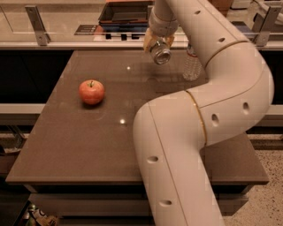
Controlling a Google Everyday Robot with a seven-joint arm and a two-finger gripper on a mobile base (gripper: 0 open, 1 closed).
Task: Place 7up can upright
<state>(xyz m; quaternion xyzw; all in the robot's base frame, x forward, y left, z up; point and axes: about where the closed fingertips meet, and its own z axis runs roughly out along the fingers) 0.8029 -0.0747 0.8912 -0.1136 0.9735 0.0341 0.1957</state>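
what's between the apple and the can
Only bare table lies between apple and can, in the camera view. The gripper holds the can over the table's far side.
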